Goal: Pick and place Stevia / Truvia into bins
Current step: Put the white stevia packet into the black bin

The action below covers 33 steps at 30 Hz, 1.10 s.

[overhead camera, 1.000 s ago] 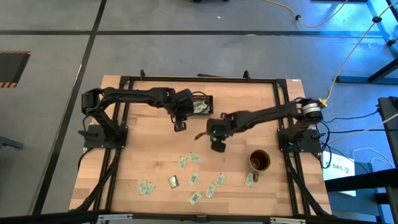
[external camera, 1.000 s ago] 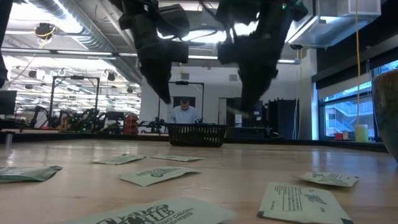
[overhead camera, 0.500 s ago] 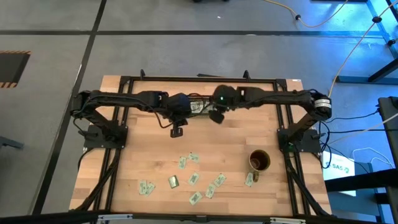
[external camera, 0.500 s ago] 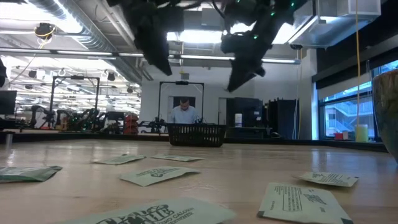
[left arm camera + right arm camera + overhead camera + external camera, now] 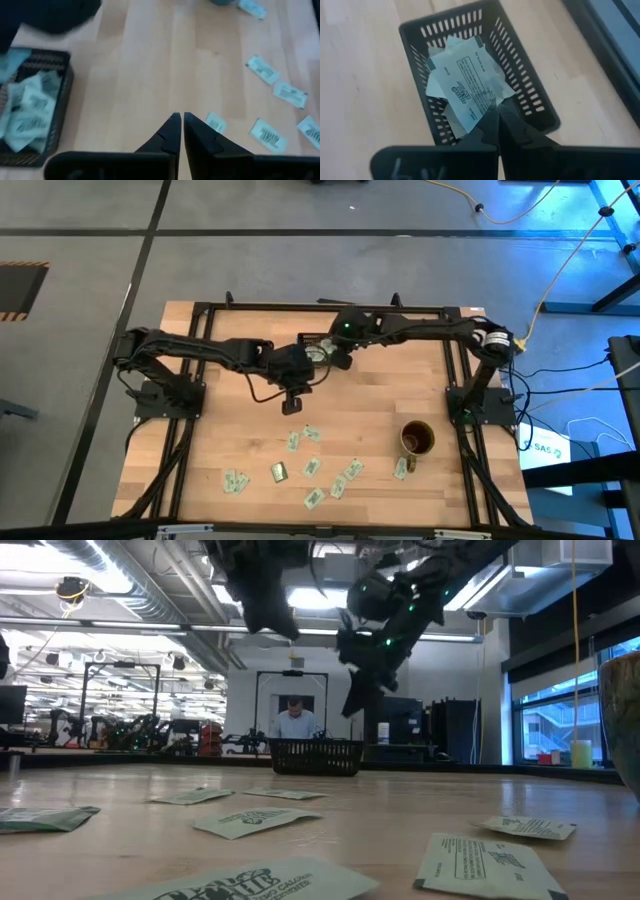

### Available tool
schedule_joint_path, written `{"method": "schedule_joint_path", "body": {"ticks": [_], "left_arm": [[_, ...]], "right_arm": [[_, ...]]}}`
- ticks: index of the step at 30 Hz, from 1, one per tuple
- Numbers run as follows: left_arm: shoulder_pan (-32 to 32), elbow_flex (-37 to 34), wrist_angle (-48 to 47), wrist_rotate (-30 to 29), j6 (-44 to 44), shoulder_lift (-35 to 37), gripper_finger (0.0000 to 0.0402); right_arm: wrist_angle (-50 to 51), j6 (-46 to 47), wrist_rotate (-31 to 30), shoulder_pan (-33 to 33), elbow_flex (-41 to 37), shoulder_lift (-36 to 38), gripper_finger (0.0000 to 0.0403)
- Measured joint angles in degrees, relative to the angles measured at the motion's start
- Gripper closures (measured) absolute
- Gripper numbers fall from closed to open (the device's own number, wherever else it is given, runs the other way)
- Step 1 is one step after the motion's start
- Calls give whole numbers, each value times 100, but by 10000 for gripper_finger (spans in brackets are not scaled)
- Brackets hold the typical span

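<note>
The right pincer [image 5: 496, 114] is over the black bin [image 5: 530, 95] near the top middle of the high view, and it is pinching a packet [image 5: 465, 75] by its corner. The packet hangs just above the other packets in the bin [image 5: 322, 350]. The left pincer [image 5: 181, 131] is almost shut with nothing in it. In the high view it [image 5: 294, 402] sits just below and left of the bin, over bare desk [image 5: 230, 420]. More packets [image 5: 311, 467] lie spread out on the lower middle of the desk, well apart from the bin. A gold mug [image 5: 417, 438] stands at the lower right, with one packet [image 5: 401, 468] just below it. In the low view a person [image 5: 295, 722] is far back behind the bin, I think sitting, but that part is small and hard to see.
</note>
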<state>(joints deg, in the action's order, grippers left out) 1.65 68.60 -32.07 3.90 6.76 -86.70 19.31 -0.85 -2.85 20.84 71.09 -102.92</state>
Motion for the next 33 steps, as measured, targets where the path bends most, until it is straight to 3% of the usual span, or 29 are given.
{"method": "schedule_joint_path", "body": {"ticks": [15,22,33], "left_arm": [[-357,-2,221,-949,296,-318,368],[-356,0,341,-928,-97,-714,336],[-460,0,318,-882,-111,-829,303]], "right_arm": [[-188,-411,-2,0,1,-574,390],[-246,-417,-1,0,7,-574,386],[-196,11,-4,37,4,-467,290]]}}
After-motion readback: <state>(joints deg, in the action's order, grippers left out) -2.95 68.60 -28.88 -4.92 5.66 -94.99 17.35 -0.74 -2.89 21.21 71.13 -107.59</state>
